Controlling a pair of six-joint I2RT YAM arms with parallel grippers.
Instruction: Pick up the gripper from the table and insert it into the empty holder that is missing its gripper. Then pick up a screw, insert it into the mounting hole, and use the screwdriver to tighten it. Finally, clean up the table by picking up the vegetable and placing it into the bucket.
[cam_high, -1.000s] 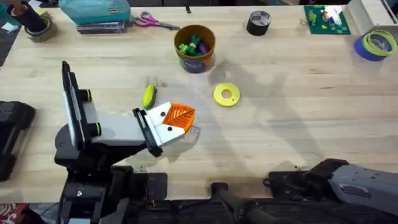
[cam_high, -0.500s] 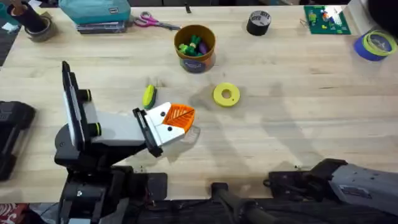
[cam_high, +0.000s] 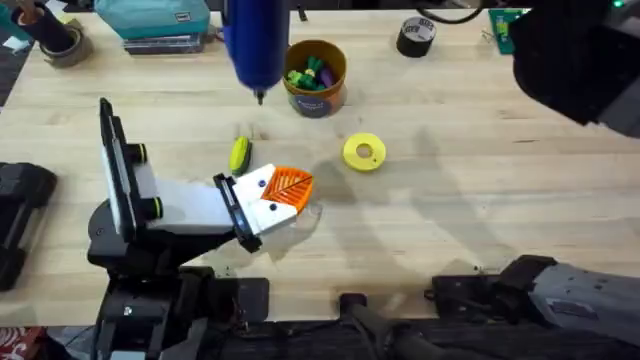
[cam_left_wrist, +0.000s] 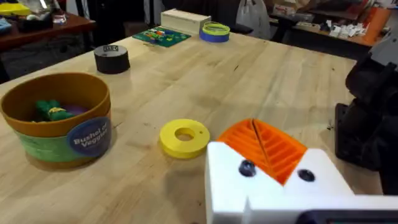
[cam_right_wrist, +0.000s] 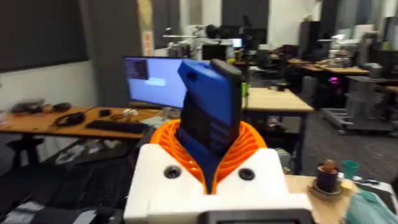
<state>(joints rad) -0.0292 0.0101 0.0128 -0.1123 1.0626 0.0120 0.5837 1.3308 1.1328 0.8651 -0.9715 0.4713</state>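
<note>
The blue screwdriver (cam_high: 255, 45) hangs tip-down high over the table, just left of the bucket (cam_high: 313, 75) in the overhead view. My right gripper (cam_right_wrist: 210, 138) is shut on the screwdriver (cam_right_wrist: 208, 118), with an orange pad on either side of it. The right arm (cam_high: 575, 60) looms dark at the upper right. My left gripper (cam_high: 285, 190) rests low, its white holder (cam_left_wrist: 273, 186) carrying the orange ribbed gripper (cam_left_wrist: 264, 146), jaws together. The yellow-green vegetable (cam_high: 239, 153) lies just behind the left gripper. The bucket (cam_left_wrist: 59, 118) holds green and purple toys.
A yellow disc (cam_high: 363, 152) lies right of the vegetable, and a black tape roll (cam_high: 416, 36) sits at the back. Scissors (cam_high: 250, 37) and a teal box (cam_high: 155, 20) are at the back left. The right arm's base (cam_high: 560, 290) sits at the front right.
The blue screwdriver has come into the overhead view beside the bucket, and the right arm's dark bulk now covers the upper right corner. The left arm has not moved.
</note>
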